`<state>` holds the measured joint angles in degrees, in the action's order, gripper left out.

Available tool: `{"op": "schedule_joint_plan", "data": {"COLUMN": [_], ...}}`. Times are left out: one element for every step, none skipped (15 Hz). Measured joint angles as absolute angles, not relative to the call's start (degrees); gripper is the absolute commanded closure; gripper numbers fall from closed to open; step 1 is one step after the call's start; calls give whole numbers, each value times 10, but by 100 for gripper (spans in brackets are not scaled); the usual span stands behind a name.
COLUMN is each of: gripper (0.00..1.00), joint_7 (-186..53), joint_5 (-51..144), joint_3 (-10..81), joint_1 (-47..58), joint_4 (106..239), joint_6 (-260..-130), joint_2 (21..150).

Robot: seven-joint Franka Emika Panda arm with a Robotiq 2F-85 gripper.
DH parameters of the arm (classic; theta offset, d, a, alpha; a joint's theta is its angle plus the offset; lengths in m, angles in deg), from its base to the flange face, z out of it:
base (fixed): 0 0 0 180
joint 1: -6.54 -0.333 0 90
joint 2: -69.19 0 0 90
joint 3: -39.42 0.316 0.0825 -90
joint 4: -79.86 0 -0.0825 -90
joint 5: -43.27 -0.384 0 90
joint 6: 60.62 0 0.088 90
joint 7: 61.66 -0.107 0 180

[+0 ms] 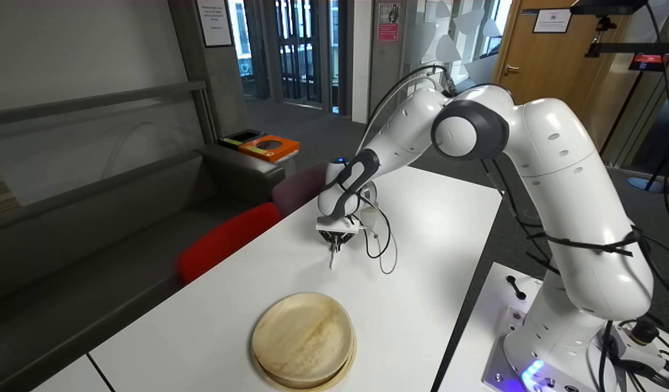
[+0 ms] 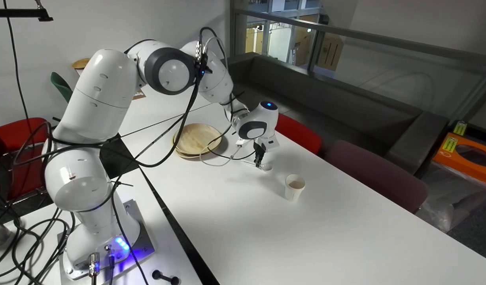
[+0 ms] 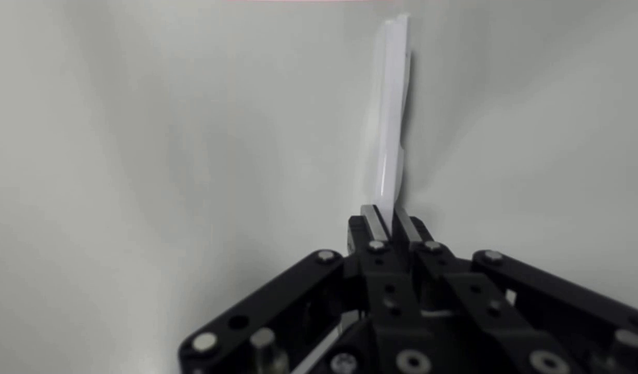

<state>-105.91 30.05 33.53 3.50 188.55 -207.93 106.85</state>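
Note:
A thin white plastic spoon (image 3: 393,119) lies along the table top. Its handle runs up the wrist view from between my fingertips, and its rounded end (image 2: 266,166) shows on the far side of the jaws in an exterior view. My gripper (image 3: 387,215) points down at the table with its jaws shut on the spoon; a narrow dark gap shows by the right finger. In an exterior view the gripper (image 1: 335,246) is low over the table, the handle (image 1: 332,260) sticking out below it. The gripped part is hidden between the pads.
A white paper cup (image 2: 294,188) stands upright near the gripper. Stacked round wooden plates (image 1: 304,337) lie on the white table (image 1: 421,261). Cables (image 1: 388,239) hang by the wrist. Red (image 1: 231,239) and maroon (image 2: 375,178) chairs line the table edge, with a grey sofa behind.

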Motion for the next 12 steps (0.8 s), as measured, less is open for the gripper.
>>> {"op": "schedule_joint_plan", "data": {"gripper": [79,67,61,53,46,39,32,30,26,25,20,14], "joint_7": [-1059,-1059,-1059,-1059,-1059,-1059,-1059,-1059,-1059,-1059,-1059,-1059], "joint_5": [300,300,300,300,300,300,300,300,300,300,300,300], "joint_3": [335,335,335,335,335,335,335,335,335,335,335,335], "joint_1": [35,36,36,36,36,36,36,36,36,36,36,36], "joint_4": [1884,1882,1880,1878,1876,1876,1876,1876,1876,1875,1875,1875], "joint_6": [-2077,-2073,-2070,-2067,-2066,-2066,-2066,-2066,-2066,-2066,-2066,-2066], "joint_2": [1069,1069,1070,1072,1074,1076,1078,1079,1079,1079,1079,1079]}}
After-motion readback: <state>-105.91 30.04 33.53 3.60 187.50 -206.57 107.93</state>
